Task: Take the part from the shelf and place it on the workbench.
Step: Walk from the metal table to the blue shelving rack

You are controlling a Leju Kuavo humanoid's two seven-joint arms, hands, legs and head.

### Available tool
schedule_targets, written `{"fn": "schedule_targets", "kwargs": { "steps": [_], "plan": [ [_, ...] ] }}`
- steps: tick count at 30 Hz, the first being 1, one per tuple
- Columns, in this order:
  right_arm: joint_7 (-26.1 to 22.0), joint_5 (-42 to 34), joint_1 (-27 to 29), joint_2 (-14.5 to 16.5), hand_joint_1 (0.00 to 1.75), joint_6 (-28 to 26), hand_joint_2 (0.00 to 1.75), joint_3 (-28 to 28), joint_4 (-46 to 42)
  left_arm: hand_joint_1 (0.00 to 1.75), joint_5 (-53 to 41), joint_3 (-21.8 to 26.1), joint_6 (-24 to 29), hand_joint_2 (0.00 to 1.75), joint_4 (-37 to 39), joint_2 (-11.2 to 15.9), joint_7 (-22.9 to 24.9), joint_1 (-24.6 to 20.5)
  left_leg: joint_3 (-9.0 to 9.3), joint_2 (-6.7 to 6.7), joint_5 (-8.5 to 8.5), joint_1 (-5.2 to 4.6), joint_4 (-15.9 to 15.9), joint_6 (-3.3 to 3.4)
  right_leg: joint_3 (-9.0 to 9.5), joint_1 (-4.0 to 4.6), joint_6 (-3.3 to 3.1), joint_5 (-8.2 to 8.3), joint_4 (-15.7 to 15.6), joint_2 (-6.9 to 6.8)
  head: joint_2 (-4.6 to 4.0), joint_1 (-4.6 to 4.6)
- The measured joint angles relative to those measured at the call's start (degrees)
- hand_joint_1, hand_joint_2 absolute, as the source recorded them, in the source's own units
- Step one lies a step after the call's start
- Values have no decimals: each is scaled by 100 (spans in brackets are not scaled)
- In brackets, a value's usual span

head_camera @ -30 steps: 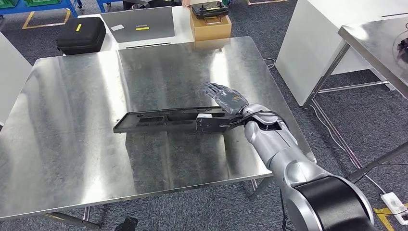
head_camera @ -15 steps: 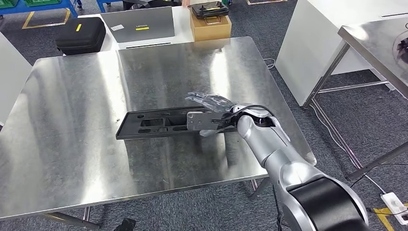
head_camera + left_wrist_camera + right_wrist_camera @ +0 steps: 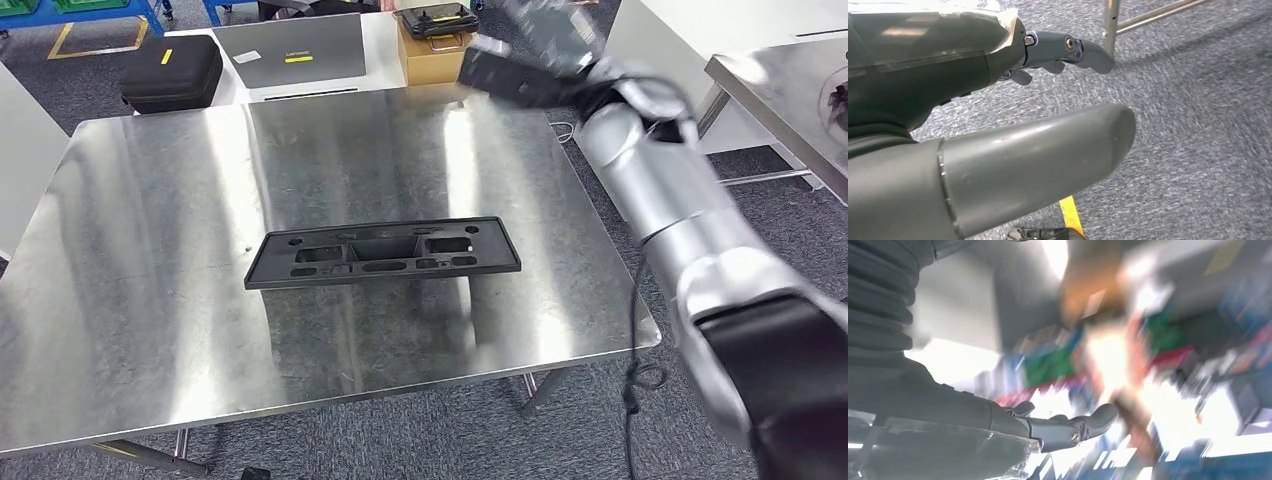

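Desk (image 3: pixel 150 330): steel, shiny, across most of the head view; legs at lower edge.
Right arm (image 3: pixel 680 200): silver, raised from lower right to upper right of the frame, blurred by motion.
Part (image 3: pixel 383 252): long black flat plate with cut-outs, lying flat on the desk just right of centre, lengthwise left to right, touched by nothing.
Laptop (image 3: pixel 290 50): grey, open, on a white surface beyond the desk, upper centre-left.
Black case (image 3: pixel 168 72): upper left, beside the laptop.
Cardboard box (image 3: pixel 430 55): brown, top centre, dark controller on top.
Right hand (image 3: pixel 535 45): top of frame, well apart from the part; in its wrist view (image 3: pixel 1068 427) fingers stretched out, apart, grasping nothing.
Left hand (image 3: pixel 1063 50): over grey carpet, fingers loosely curved, released, nothing held.
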Motion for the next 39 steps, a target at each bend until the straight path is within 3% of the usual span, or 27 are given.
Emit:
{"fn": "schedule_targets", "kwargs": {
  "steps": [4, 9, 13, 20, 25, 32, 39],
  "plan": [
    [320, 250, -1022, -592, 0, -370, 175, -20, 298, 0, 17, 95, -2, 0, 0, 1, -33, 43, -3, -13, -7, -6, 1, 10, 0, -7, 1, -1, -2, -17, 0, 0],
    [829, 751, -1816, -1159, 0, -585, 175, -15, 595, 0, 68, 180, -10, 0, 0, 1, -73, 54, 0, -10, -18, -11, 1, 27, 1, -9, 3, -3, -4, -15, 0, -1],
    [1280, 1403, -2232, -1597, 0, -914, 0, 15, 832, 0, 94, 253, -31, 0, 0, -1, -115, 55, 6, -11, -22, -16, 3, 35, 1, -9, 5, -3, -6, -15, 0, -2],
    [1283, 2037, -2751, -2594, 0, -1383, 0, 152, 1072, 0, 185, 391, -65, 0, 2, -7, -117, 99, 4, -6, -36, -17, 5, 57, 10, -12, 20, -13, -6, -16, 0, -7],
    [1242, 2102, -2806, -3009, 0, -1575, 0, 160, 1105, 0, 221, 434, -71, 0, 2, -10, -120, 99, 24, 28, -49, -19, 6, 75, 13, -14, 21, -13, -8, 24, 0, -7],
    [1293, 2204, -2200, -3643, 0, -2077, 0, 36, 538, 0, 621, 734, -216, 0, 2, -15, -352, 96, 35, 41, -54, -17, 5, 81, 28, -11, 23, -14, -7, 35, 0, -6],
    [1350, 2252, -1798, -3930, 0, -2141, 0, -137, 161, 0, 699, 942, -233, 0, 2, -4, -362, 95, 38, 48, -55, -17, 6, 86, 29, -12, 23, -14, -7, 39, 0, -8]
  ]
}}
